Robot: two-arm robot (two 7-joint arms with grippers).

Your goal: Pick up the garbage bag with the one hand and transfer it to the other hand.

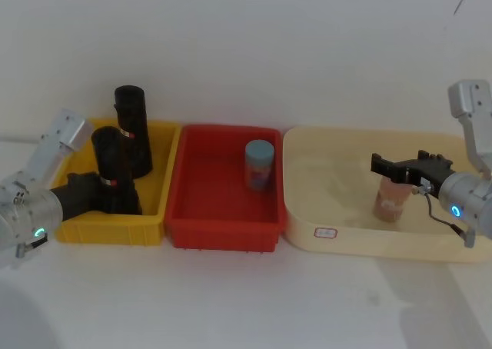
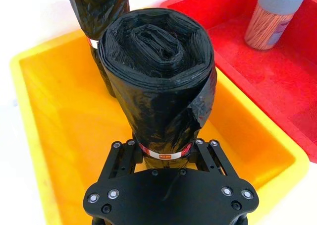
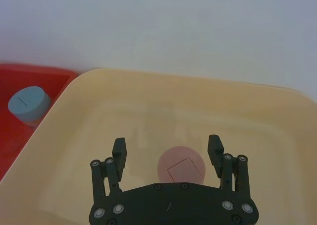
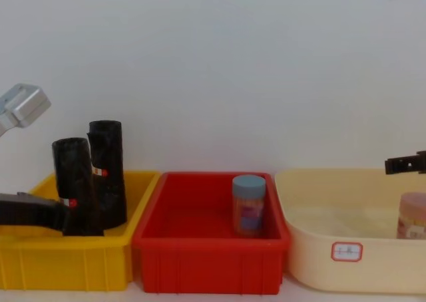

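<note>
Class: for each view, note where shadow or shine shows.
Head view: soft shadow lies under the red bin front; left wrist view: dull sheen on the folds of the garbage bag, held by the left claw; right wrist view: pale sheen on the cream tub floor under the open right claw; chest view: evenly lit wall, no glare.
</note>
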